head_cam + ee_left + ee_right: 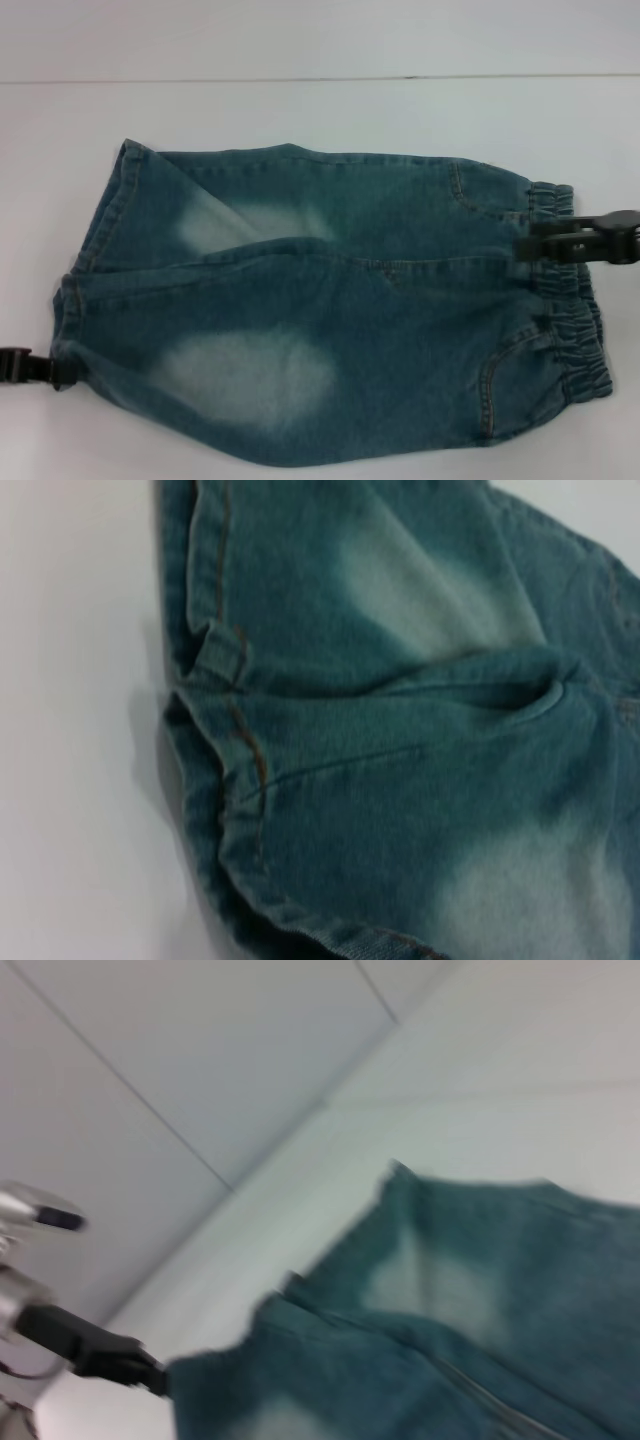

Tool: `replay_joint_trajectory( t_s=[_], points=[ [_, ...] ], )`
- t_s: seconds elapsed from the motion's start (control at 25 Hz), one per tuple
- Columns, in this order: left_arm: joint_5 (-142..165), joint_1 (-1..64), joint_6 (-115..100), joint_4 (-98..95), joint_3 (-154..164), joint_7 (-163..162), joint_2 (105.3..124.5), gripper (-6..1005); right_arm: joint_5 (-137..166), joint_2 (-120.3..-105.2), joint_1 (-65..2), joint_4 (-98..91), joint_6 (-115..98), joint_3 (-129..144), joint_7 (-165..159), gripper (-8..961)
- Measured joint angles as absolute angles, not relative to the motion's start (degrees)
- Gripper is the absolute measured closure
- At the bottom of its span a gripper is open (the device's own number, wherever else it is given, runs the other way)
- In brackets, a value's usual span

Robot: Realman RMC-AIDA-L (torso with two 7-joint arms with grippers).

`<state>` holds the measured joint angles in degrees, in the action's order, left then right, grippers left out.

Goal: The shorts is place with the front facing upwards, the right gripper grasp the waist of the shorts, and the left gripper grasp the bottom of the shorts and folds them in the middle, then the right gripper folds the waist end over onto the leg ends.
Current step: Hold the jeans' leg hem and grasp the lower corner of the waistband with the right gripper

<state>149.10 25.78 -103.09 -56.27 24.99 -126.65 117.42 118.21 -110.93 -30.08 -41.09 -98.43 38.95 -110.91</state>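
The blue denim shorts (330,300) lie front up on the white table, elastic waist to the right and leg ends to the left. My right gripper (532,245) is open over the middle of the waistband. At the lower left, my left gripper (62,372) is shut on the hem of the near leg. The near half of the shorts lies on the table. The left wrist view shows the two leg hems (225,740) close up, without fingers. In the right wrist view the shorts (480,1300) stretch toward the left gripper (150,1372) holding the near hem.
The white table (300,110) runs to a wall seam at the back. Bare table surface surrounds the shorts on the far side and the left.
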Motion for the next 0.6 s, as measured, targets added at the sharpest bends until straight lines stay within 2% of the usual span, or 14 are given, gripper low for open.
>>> replay_joint_trajectory(
  t_s=[0.12,0.32,0.6],
  points=[
    [148.75,26.41,-103.26,-56.50,24.87,-126.72,116.95,994,124.48,-109.70,-30.29,-45.16,-102.91,38.62,-113.81,53],
    [148.57,27.68,-103.64,-56.83,24.56,-126.95,116.89,994,134.72,-109.61,-30.12,-50.36,-111.75,37.63,-110.80,53],
    [148.06,28.80,-103.93,-56.83,24.45,-126.98,116.82,994,147.79,-109.56,-31.87,-51.28,-110.61,36.66,-108.84,53]
  ],
)
